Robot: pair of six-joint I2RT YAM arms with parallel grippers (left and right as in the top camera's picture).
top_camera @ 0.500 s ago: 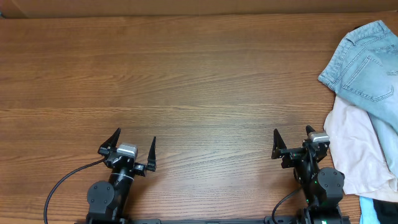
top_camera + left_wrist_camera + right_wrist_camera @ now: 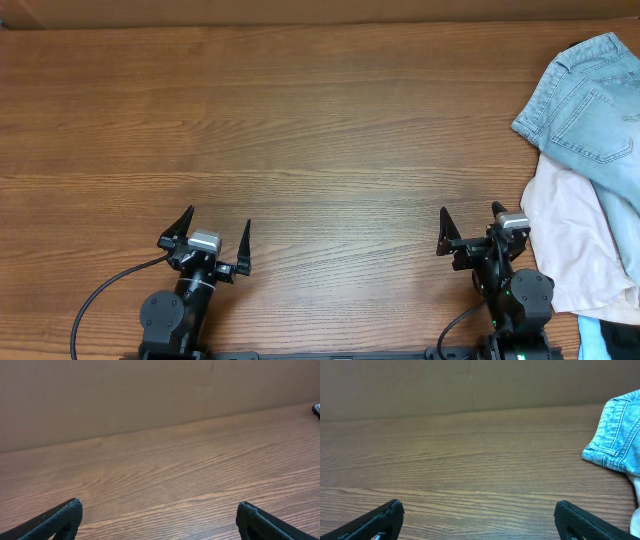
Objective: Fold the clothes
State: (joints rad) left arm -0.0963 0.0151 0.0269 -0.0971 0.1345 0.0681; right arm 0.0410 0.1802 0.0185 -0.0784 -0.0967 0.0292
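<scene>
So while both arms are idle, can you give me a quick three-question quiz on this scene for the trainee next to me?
1. Fill in: the left gripper and the right gripper both stand ___, holding nothing.
2. Where do the denim shorts lie?
A. at the right edge of the table, next to a white cloth
B. at the table's centre
C. under the left gripper
3. True or false: the right gripper is touching the denim shorts.

Key: 1 open; 2 A; 3 false.
</scene>
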